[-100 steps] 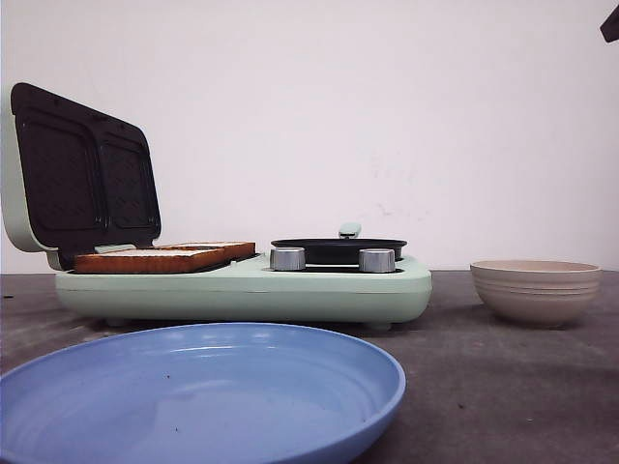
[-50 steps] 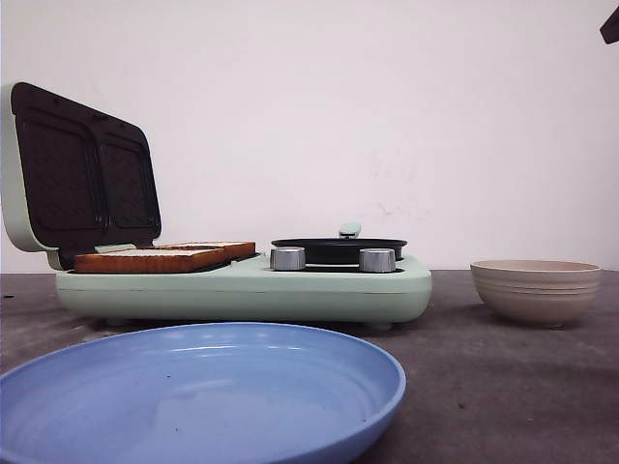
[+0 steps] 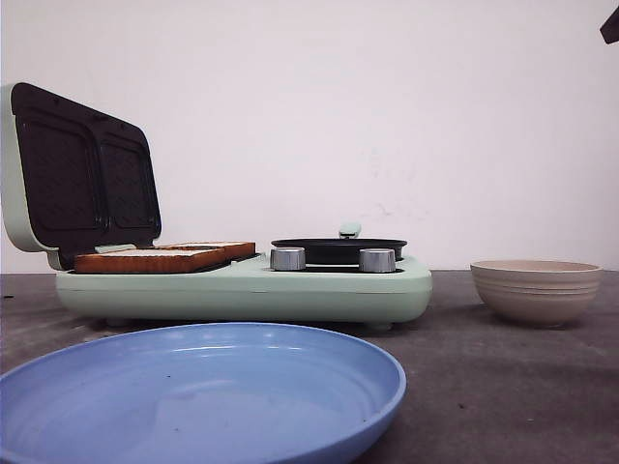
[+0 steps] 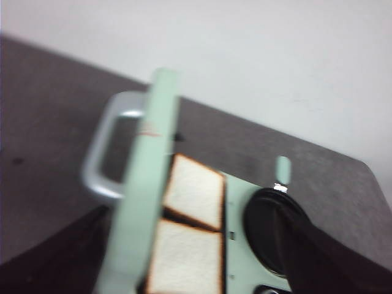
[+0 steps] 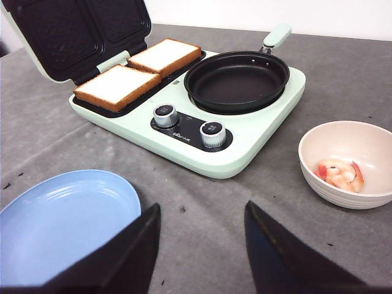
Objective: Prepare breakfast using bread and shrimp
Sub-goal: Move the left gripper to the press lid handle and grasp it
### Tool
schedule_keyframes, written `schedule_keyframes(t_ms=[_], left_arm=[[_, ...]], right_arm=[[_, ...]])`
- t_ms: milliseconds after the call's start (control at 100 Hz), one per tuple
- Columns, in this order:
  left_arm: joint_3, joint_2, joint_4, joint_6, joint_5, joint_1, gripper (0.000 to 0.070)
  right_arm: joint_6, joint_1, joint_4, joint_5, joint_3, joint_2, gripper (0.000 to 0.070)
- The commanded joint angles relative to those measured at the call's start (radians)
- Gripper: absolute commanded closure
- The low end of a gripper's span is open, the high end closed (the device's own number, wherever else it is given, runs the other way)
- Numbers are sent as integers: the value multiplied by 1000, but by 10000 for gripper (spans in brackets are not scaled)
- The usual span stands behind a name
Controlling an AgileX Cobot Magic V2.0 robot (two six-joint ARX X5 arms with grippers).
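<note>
- Now, on the left part of the gray bench (image 3: 503, 387) sits a mint-green cooker (image 5: 245, 147) with its lid (image 3: 73, 174) standing open.
- Inside the lid are two dark grill plates. In the left wrist view the lid is seen edge-on, and its silver handle (image 4: 101, 153) sticks out from it.
- Two slices of bread (image 5: 138, 73) lie flat, side by side with a narrow gap between them, on the left half of the cooker, just under the open lid. Each one is white on top with brown crust edges.
- Next to the bread, on the right half of the cooker, sits a round black pan (image 5: 237, 79) with a short green handle.
- Two silver knobs (image 5: 188, 125) sit on the cooker's front edge, just below the pan.
- At the front edge of the bench lies a wide blue plate (image 5: 64, 226).
- Near the right edge stands a tan bowl (image 5: 367, 196) with pink shrimp (image 5: 340, 173) in it, well apart from the cooker.
- The left claw (image 4: 202, 269) is spread open, a finger on each side of the cooker's lid, holding nothing.
- The right claw (image 5: 202, 254) is also spread open above the bench, between plate and bowl, holding nothing.
</note>
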Motion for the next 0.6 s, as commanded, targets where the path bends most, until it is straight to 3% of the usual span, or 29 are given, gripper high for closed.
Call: schedule_keyframes(t_ms=[0,200,460,590], left_arm=[[14,35,28,-35,54,28,217],[14,170,118,-95,219,92,220],[14,347,173,-87,301,91,218],[14,402,200,-51,302,91,218]], right_arm=[[-6,4,8,0,-3,3,434],[-6,4,10,0,-5,3,434],[-6,4,16,0,-8,4,434],[-6,4,16,0,-8,4,434]])
